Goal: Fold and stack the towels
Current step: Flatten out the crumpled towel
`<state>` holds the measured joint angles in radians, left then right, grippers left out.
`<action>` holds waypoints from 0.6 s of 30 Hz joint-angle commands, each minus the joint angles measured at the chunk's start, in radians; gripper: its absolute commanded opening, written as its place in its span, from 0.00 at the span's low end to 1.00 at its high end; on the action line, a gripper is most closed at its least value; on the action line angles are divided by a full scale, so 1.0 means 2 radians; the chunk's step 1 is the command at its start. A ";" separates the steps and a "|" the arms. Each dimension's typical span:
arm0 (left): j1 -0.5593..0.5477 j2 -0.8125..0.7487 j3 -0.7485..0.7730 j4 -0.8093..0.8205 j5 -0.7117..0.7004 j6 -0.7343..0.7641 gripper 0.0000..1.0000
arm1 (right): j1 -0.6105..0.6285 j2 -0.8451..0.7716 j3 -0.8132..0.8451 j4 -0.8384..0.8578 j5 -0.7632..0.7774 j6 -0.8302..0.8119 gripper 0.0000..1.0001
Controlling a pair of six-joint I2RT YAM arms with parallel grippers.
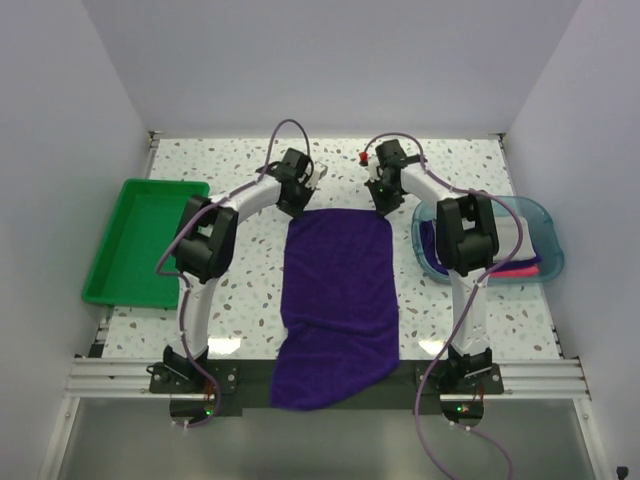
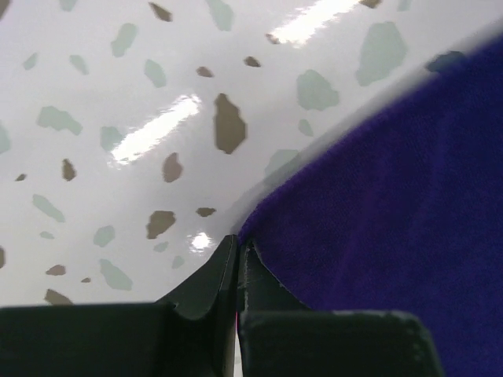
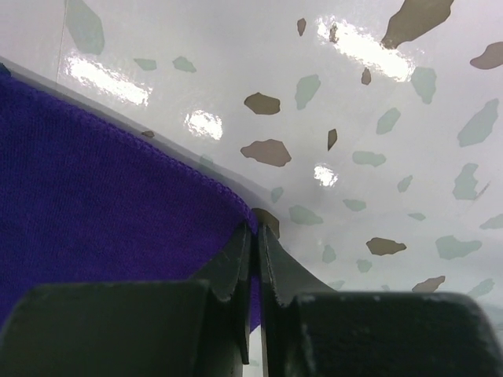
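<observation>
**Mia:** What do you see from the top?

**Ben:** A purple towel lies flat in the middle of the table. Its near end hangs over the front edge, between the two arm bases. The left gripper is down at the far left corner. The right gripper is down at the far right corner.

**Mia:** What else is on the table?

**Ben:** A green bin sits on the left side. A blue-green tray sits on the right side, with a pink towel and other cloth in it.

**Mia:** Now the left wrist view?

**Ben:** The left gripper has its two fingers pressed tight together. The tips sit right at the corner of the towel and seem to pinch it. The speckled table fills the rest of the view.

**Mia:** And the right wrist view?

**Ben:** The right gripper is nearly closed too, with just a thin gap. Purple cloth shows in that gap, so it has hold of the towel at its corner. The towel lies to the left of the fingers and the shiny table is on the right.
</observation>
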<state>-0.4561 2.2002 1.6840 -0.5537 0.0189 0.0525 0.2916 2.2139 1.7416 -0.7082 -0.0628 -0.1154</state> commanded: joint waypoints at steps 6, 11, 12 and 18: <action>0.033 -0.014 0.117 -0.058 -0.134 0.023 0.00 | -0.001 -0.065 0.089 -0.005 0.046 0.029 0.00; 0.033 -0.052 0.218 -0.054 -0.167 0.034 0.00 | -0.001 -0.103 0.181 0.010 0.052 0.022 0.00; 0.033 -0.062 0.232 -0.054 -0.180 0.035 0.00 | -0.001 -0.109 0.193 0.013 0.049 0.018 0.00; 0.032 -0.150 0.272 -0.034 -0.200 0.034 0.00 | -0.001 -0.190 0.220 0.051 0.033 -0.002 0.00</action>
<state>-0.4046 2.0636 2.1799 -0.6491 -0.2890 0.0952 0.3004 1.9511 2.1456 -0.6685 -0.0177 -0.0818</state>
